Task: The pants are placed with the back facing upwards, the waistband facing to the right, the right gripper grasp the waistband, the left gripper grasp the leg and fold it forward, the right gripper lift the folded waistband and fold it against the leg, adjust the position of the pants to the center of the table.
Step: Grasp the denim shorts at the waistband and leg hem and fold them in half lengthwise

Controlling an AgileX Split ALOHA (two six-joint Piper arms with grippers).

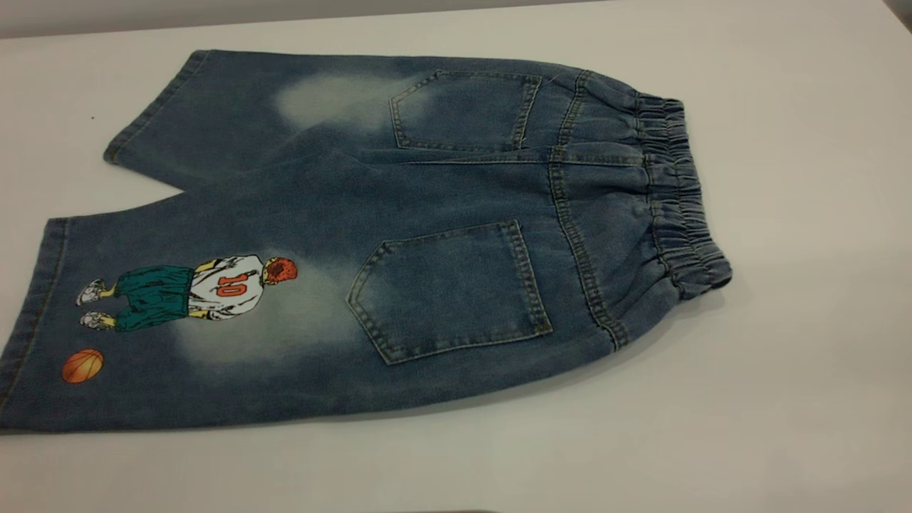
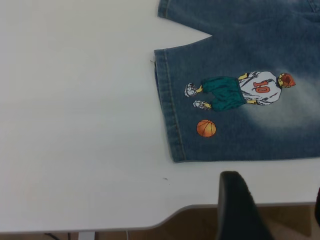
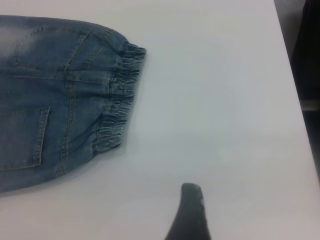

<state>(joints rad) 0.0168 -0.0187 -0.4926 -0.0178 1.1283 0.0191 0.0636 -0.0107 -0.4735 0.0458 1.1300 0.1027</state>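
All I saw of my left end effector (image 2: 239,207) was a plain black wedge; the right end effector (image 3: 190,215) showed one dark, blunt-tipped finger.

I count one pair of pants (image 1: 399,235) on one table (image 1: 798,356), two back pockets (image 1: 449,292), one printed player (image 1: 192,291), one orange ball (image 1: 83,365), perhaps nothing else.

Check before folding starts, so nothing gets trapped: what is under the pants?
The pants lie spread flat, back up, directly on the white table, which shows all around them. No bulge suggests anything beneath, but the denim covers that patch, so it cannot be confirmed.
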